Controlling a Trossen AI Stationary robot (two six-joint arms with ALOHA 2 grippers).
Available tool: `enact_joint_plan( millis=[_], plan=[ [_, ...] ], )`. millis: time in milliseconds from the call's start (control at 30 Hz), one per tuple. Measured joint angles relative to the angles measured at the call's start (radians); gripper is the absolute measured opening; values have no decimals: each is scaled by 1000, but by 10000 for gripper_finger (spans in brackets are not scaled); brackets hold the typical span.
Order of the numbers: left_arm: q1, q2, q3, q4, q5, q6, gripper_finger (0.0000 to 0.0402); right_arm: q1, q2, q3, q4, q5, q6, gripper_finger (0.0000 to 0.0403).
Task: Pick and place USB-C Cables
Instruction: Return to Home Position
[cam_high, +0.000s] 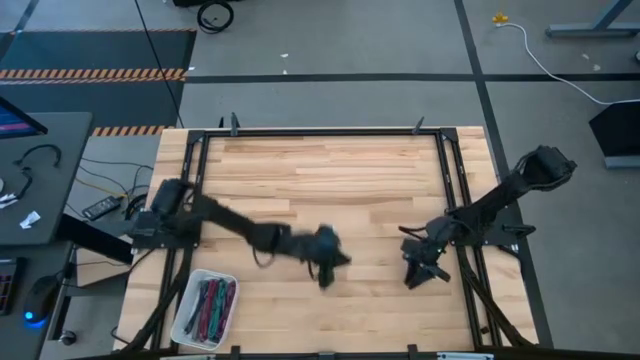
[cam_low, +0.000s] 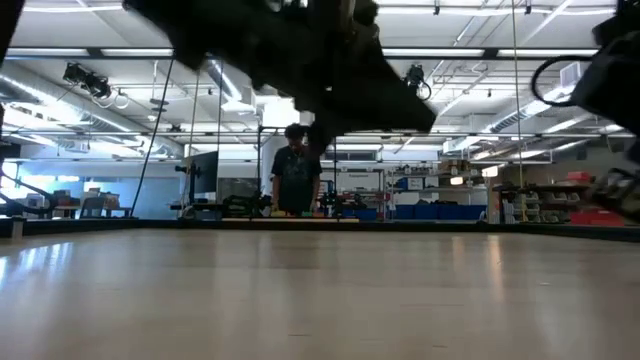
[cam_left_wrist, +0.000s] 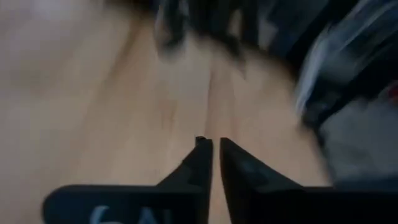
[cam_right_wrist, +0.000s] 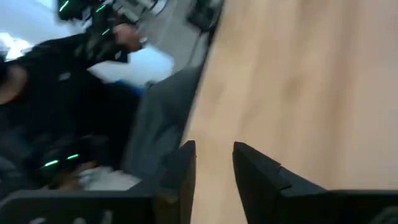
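Multicoloured USB-C cables heaped in white tray, well aside of left gripper, pressed together, empty; right gripper spread, empty. Looks done bar homing.

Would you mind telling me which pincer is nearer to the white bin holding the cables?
The left. The left pincer hangs over mid-table, right of the white bin in the high view; the right pincer is farther right still.
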Motion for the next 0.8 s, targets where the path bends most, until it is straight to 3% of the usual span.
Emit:
enact_joint_plan(
  millis=[133, 267, 400, 533, 633, 800],
  plan=[
    [140, -2, -143, 487, 145, 64, 7, 87, -71, 4, -2, 5, 119, 86],
    [223, -28, -214, 733, 273, 115, 12, 94, -176, 52, 1, 80, 64, 59],
    [264, -127, -270, 721, 340, 170, 9, 59, -293, 112, 1, 230, -134, 28],
    [272, -318, -353, 666, 288, 301, 5, 12, -435, 160, -38, 388, -402, 5],
    [275, -499, -440, 575, 209, 378, 7, -51, -568, 200, -245, 497, -516, 6],
    [283, -812, -592, 357, 54, 422, 4, -180, -775, 336, -767, 711, -642, 3]
  ],
)
